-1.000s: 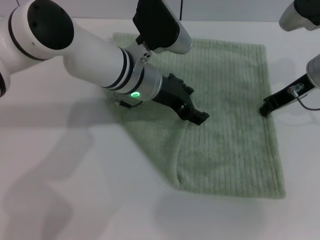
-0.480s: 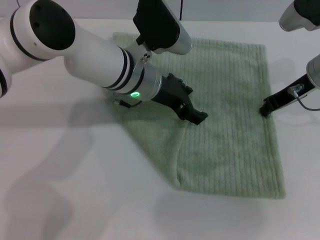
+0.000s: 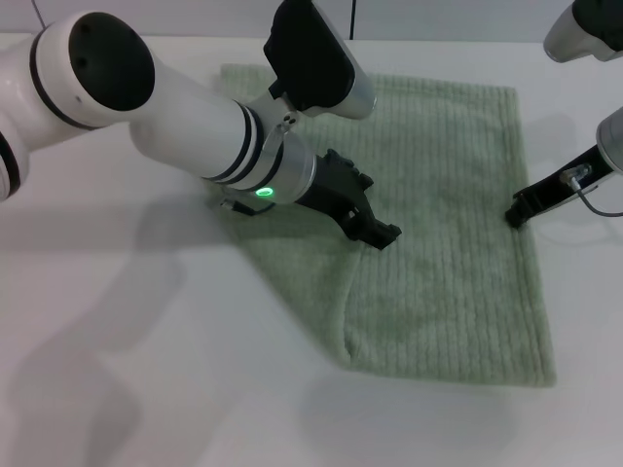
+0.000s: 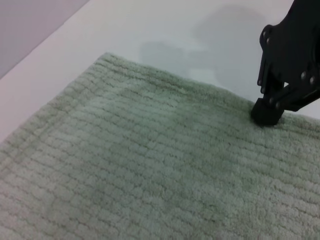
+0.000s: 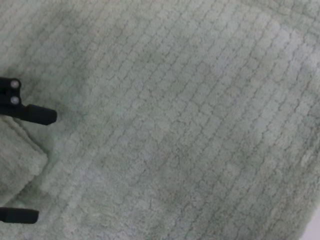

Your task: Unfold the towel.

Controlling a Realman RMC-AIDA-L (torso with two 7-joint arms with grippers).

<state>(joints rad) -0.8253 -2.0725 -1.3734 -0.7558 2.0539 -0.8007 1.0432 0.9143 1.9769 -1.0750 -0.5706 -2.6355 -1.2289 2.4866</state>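
- While spread across the white table [image 3: 117,389], lies mostly flat: the towel [image 3: 448,195], pale sage green, ribbed in parallel lines, hemmed at the edge, with its near-left part folded over into a raised diagonal crease.
- Reaching in from the left and slanting down over the towel's left half: the left arm, white with black bands and a lit green ring near the wrist.
- At its end, the left claw [image 3: 378,232], black, tips down on the cloth just beside the top of the crease.
- In the right wrist view, two dark fingers [image 5: 40,115] set apart, with a fold of towel lying between them; no firm grip on the cloth to be made out.
- Coming in from the right edge, low and angled toward the towel's right hem: the right arm.
- The right claw [image 3: 516,212], tip resting at the hem about halfway along that side; in the left wrist view, seen pressed against the towel's border [image 4: 267,112].
- The right claw is shut.
- Around the towel, plain white table on every side, soft arm shadows falling on it to the left.
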